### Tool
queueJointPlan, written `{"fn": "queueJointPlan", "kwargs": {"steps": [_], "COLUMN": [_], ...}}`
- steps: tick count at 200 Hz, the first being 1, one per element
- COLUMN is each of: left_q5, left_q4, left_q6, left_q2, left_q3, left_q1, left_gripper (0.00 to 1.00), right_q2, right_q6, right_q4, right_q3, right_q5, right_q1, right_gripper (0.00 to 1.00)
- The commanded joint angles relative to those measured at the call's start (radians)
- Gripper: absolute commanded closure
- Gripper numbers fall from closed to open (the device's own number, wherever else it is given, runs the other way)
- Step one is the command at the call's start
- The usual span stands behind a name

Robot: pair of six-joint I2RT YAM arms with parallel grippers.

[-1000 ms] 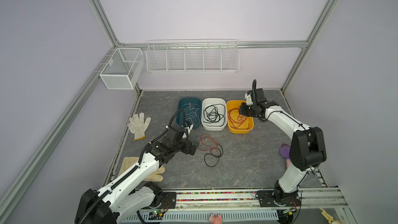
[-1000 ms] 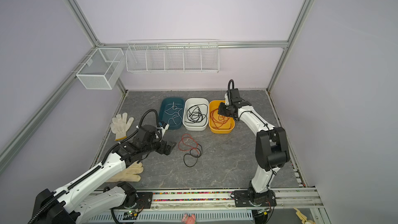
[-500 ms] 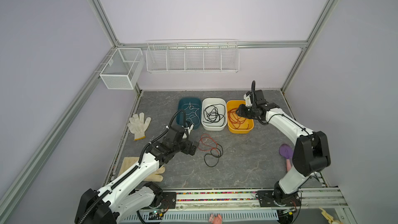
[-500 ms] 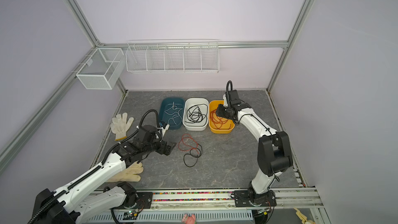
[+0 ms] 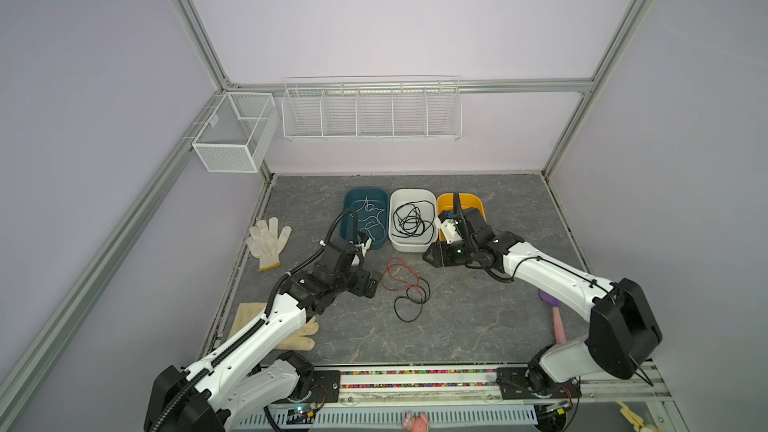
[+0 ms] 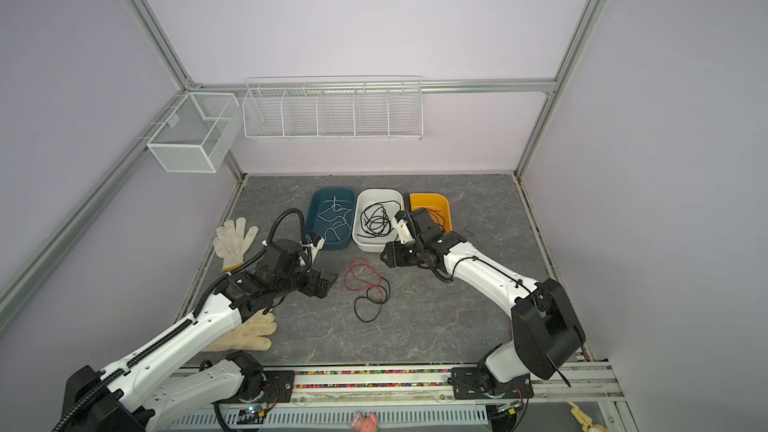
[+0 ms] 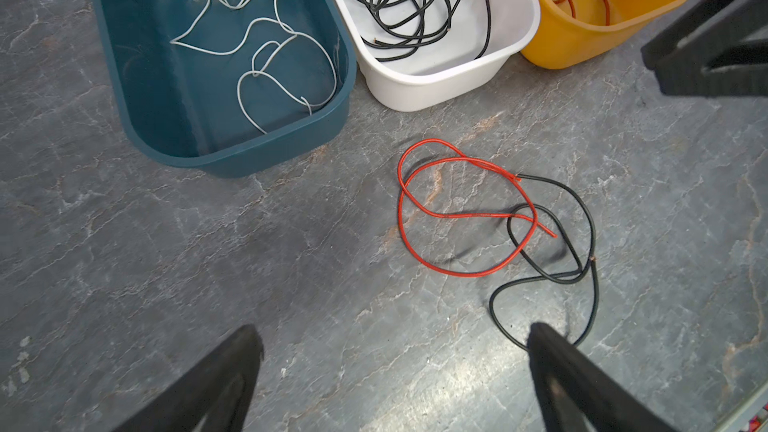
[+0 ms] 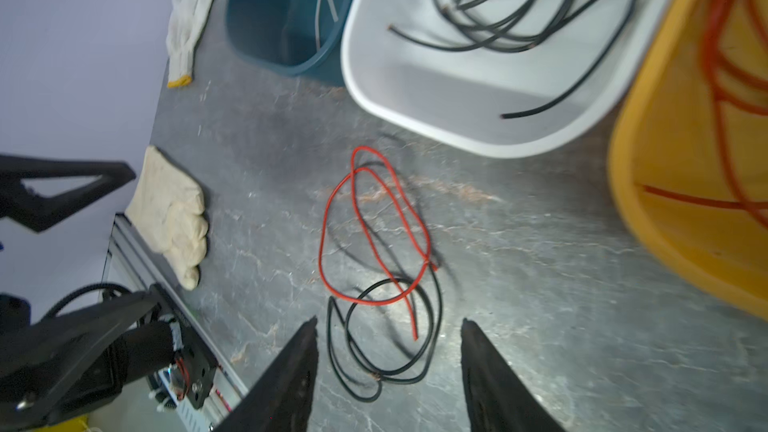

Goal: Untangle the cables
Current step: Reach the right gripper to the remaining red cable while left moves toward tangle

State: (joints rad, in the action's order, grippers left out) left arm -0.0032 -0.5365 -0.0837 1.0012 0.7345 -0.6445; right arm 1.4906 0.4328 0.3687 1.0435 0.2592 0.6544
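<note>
Farthest left lie two gloves, a white knit one (image 5: 266, 238) and a cream one (image 5: 299, 334) partly under the left arm. The left gripper (image 7: 392, 332) hangs low over the table, jaws spread wide and empty, one fingertip just beside the black cable's near bend. Behind it stand three bins in a row: blue (image 7: 232, 164) with thin white strands, white (image 7: 415, 93) with a black heap, and yellow (image 7: 573, 47) with red ones. The strands in each overlap too much to count. In front of the bins, between the two grippers, two cables lie on the table, one red (image 7: 469, 274) and one black (image 7: 597, 297), with their loops crossing each other. The right gripper (image 8: 389, 322) hovers above them, jaws parted and holding nothing. The step in hand looks like separating this last pair. The next move probably calls for each gripper to pinch one colour near a free end, then draw apart slowly so the loops slip instead of tightening. A purple and pink tool (image 5: 555, 317) lies far right.
</note>
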Motion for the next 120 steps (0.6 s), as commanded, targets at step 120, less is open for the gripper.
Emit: {"fn": "queueJointPlan", "kwargs": {"steps": [120], "left_q5": [0.108], "left_q4": [0.063], "left_q6": [0.252], "left_q2": [-0.101], "left_q3": [-0.088], "left_q1": [-0.146], "left_gripper": [0.01], "right_q2": [0.335], "right_q6": [-0.14], "right_q4": [-0.037], "right_q3": [0.142], "right_q5": [-0.061], "right_q1": [0.08], "right_gripper": [0.47]}}
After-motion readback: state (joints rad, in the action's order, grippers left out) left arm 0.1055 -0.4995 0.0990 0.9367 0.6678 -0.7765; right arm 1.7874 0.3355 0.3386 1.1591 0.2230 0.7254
